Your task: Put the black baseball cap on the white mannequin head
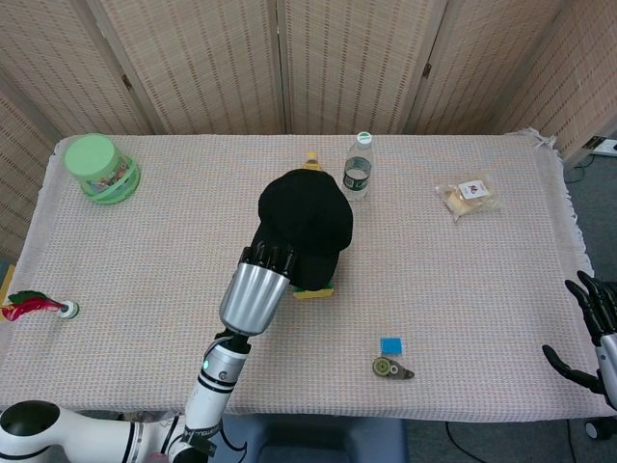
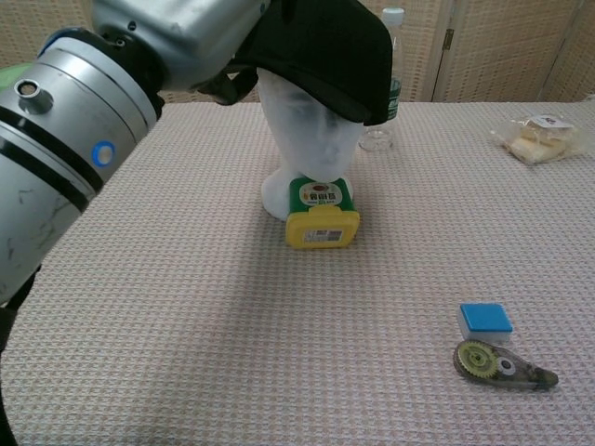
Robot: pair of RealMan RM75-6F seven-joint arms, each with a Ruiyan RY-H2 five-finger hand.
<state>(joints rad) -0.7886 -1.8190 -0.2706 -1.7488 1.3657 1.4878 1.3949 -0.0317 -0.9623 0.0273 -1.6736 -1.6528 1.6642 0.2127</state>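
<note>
The black baseball cap (image 1: 305,225) sits over the top of the white mannequin head (image 2: 312,130) in the middle of the table. In the chest view the cap (image 2: 325,46) covers the forehead, its brim pointing front-right. My left hand (image 1: 267,258) grips the cap's near-left edge; its silver forearm fills the left of the chest view, and dark fingers (image 2: 229,87) show beside the mannequin head. My right hand (image 1: 592,326) hangs off the table's right edge, fingers spread, holding nothing.
A yellow-green container (image 2: 322,215) lies against the mannequin's base. A water bottle (image 1: 358,166) stands just behind it. A snack packet (image 1: 468,196) lies back right, a green jar (image 1: 100,166) back left, a blue eraser (image 1: 390,345) and correction tape (image 1: 392,367) front right, a red-green toy (image 1: 35,307) at left.
</note>
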